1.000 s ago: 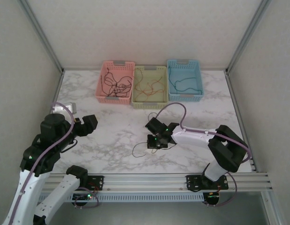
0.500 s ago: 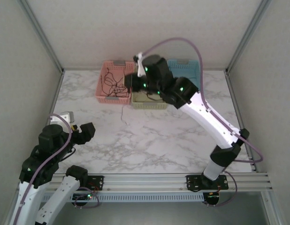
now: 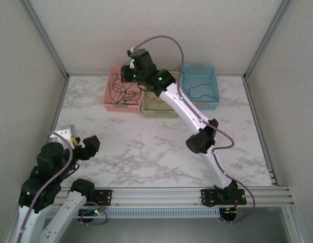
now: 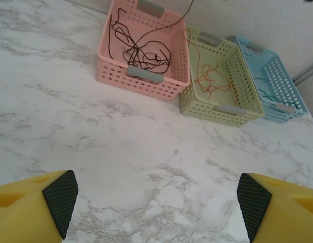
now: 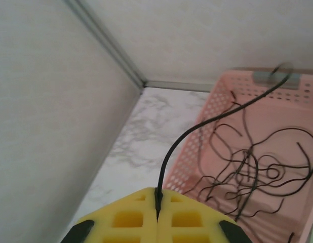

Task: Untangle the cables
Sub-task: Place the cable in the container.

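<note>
Right claw (image 5: pixel 157 202) has its 2 yellow fingers pressed together, pinching a black cable (image 5: pixel 197 129) in the seam between them. From that pinch the cable rises and bends toward 2 o'clock in the wrist view, arcing above the pink basket (image 5: pixel 189 162) toward the grey handle on its far wall. A loose black tangle (image 5: pixel 258 172) lies on that basket's floor.

From above, the right arm stretches across the marble table (image 3: pixel 146 147), its claw over the back of the pink basket at about 11 o'clock. 3 baskets stand side by side along the far edge: pink at 11 o'clock, yellow-green basket (image 3: pixel 159 112) at 12 o'clock, blue basket (image 3: pixel 199 105) at 1 o'clock. Red-orange cables (image 3: pixel 159 96) lie in the yellow-green one, and a teal-green cable (image 3: pixel 199 92) lies in the blue one.

Left claw (image 4: pixel 156 202) sits at about 8 o'clock, near its base, well apart from the baskets. Its fingers are spread wide, the 2 black pads (image 4: pixel 60 195) far apart over bare marble with nothing between them.
</note>
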`<state>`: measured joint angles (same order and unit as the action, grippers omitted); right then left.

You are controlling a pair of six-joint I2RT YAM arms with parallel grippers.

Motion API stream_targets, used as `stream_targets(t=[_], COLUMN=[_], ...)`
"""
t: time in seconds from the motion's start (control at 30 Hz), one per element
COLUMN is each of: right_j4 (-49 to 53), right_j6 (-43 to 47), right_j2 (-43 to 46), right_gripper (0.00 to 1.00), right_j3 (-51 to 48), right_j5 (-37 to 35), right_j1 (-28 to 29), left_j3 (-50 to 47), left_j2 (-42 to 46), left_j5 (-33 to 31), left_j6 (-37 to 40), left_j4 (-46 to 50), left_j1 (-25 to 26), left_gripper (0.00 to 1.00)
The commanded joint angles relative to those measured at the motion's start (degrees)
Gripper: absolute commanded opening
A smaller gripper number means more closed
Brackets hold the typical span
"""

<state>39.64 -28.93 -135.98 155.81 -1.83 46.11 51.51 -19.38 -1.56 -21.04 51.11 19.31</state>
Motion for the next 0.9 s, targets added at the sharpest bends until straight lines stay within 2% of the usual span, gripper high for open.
stream_targets(t=[0.0,0.2,0.53,0.63,0.67,0.73,0.8,0.87], right_j4=[-6.88,-6.69,-7.52,-8.13,-7.80,-6.03,-5.05,-4.02], right_j6=[0.11,1.76,1.65,2.31,2.69,3.63,5.49,6.42], right_j2=[-2.95,-8.42,-15.19,-16.61,-16.90,-16.82,-15.42,-13.35], right_gripper=[0.00,0.00,0.00,0.17,0.34,0.59,0.68,0.77], right_j3=[2.31,2.29,1.83,2.11,2.41,3.45,3.76,3.80], right_j5=[-1.91,3.41,5.31,5.99,6.33,7.13,7.83,5.43], right_j1=[-0.86,-1.10,-1.19,-1.52,-1.55,-1.62,-1.59,-1.63], left_j3=[-0.62,-0.82,-0.97,-1.06,-1.06,-1.03,-1.06,-1.14], left_j2=[0.75,0.52,0.51,0.34,0.30,0.01,-0.28,-0.42], left_j5=[-1.17,-0.90,-0.63,-0.72,-0.82,-0.81,-0.74,-0.72], left_j6=[0.59,0.65,0.65,0.65,0.65,0.65,0.71,0.72], left_j4=[-0.82,-0.99,-1.09,-1.09,-1.10,-1.15,-1.12,-1.23], left_j1=[-0.06,-0.02,0.02,0.00,-0.03,-0.05,-0.08,-0.06], left_gripper=[0.85,0.85,0.86,0.86,0.86,0.86,0.86,0.86])
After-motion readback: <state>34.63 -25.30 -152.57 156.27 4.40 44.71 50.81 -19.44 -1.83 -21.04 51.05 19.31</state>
